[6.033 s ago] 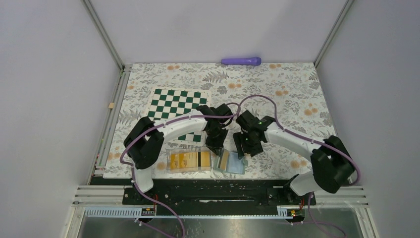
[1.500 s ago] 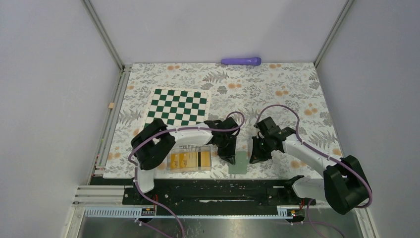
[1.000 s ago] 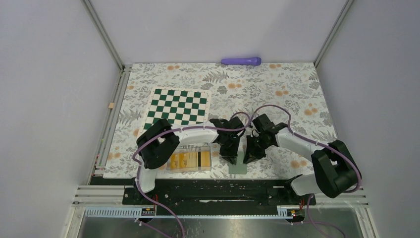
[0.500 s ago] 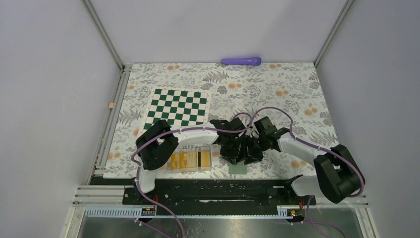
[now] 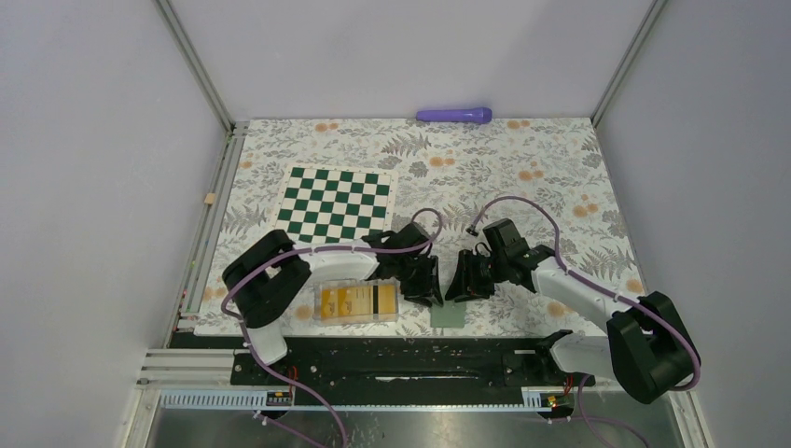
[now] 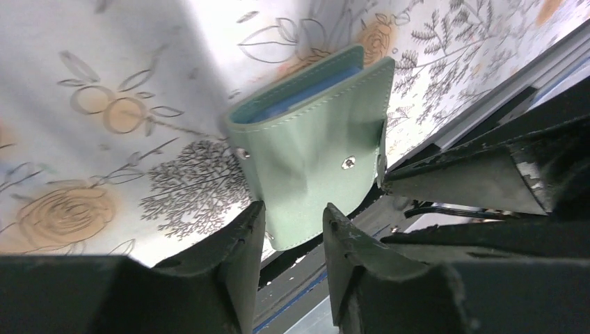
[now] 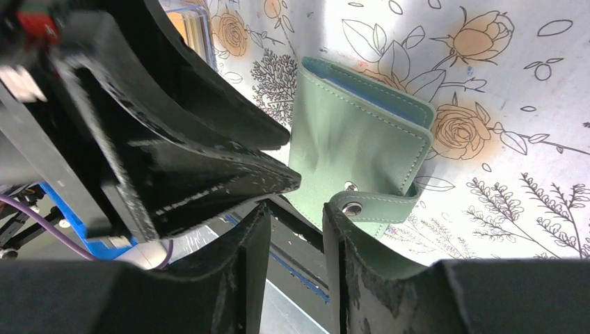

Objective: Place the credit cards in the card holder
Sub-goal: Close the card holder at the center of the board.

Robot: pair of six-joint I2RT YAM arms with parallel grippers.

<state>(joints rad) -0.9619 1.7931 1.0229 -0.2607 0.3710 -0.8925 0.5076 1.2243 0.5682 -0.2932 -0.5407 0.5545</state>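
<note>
Card holder (image 7: 348,139) folded, snap tab (image 7: 372,207) loose. Left tool (image 6: 293,207) and right tool (image 7: 298,207) flank it, both narrow and empty. Press tab squarely.

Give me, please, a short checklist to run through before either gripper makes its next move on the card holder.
1. Snap tab undone: ok, lifted off the card holder's stud.
2. Card holder opened: not ok, folded shut on the cloth.
3. Left gripper free: ok, open, the holder's edge showing through its gap.
4. Right gripper free: ok, open, empty, one finger beside the tab.
5. Credit cards within reach: ok, in the clear box beside the holder.
6. Card already inside the holder: cannot tell.
</note>
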